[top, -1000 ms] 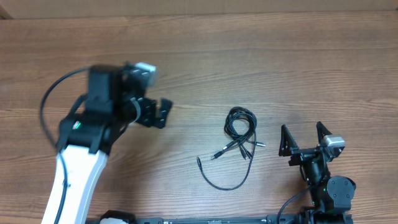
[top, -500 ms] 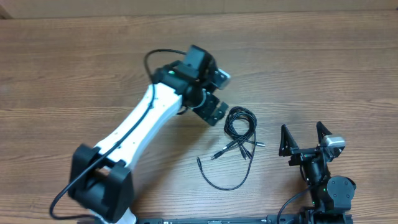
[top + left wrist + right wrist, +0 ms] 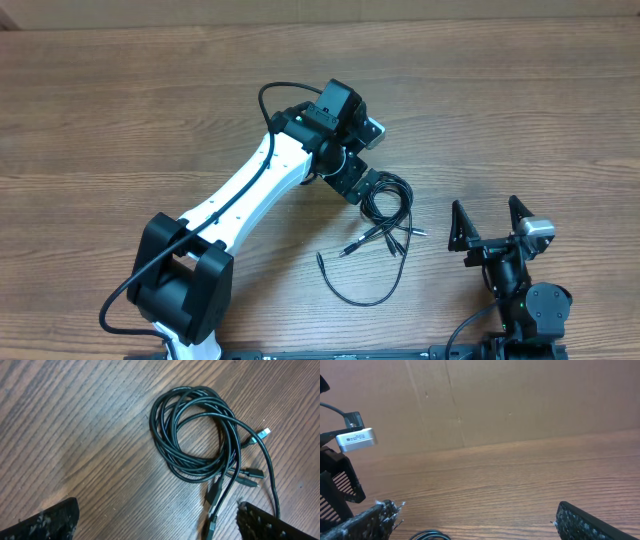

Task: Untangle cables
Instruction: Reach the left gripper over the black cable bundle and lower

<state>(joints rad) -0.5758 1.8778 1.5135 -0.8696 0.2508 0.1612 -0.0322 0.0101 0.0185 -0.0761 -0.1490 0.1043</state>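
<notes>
Editor: Cables (image 3: 200,435) lie coiled on the desk (image 3: 150,100), left tool (image 3: 358,185) wide at the coil's edge, right tool (image 3: 485,215) wide, well apart. Risk?
Photographer: Pinching several strands together likely drags the whole coil, tightening the tangle.

Looks like a robotics lab test bench rather than a home. Shown by two robot arms at the near edge of a wood-grain table (image 3: 100,100): a white arm (image 3: 250,185) on the left, a black arm (image 3: 520,290) on the right. Closed at the far side by a plain cardboard wall (image 3: 520,400).
</notes>
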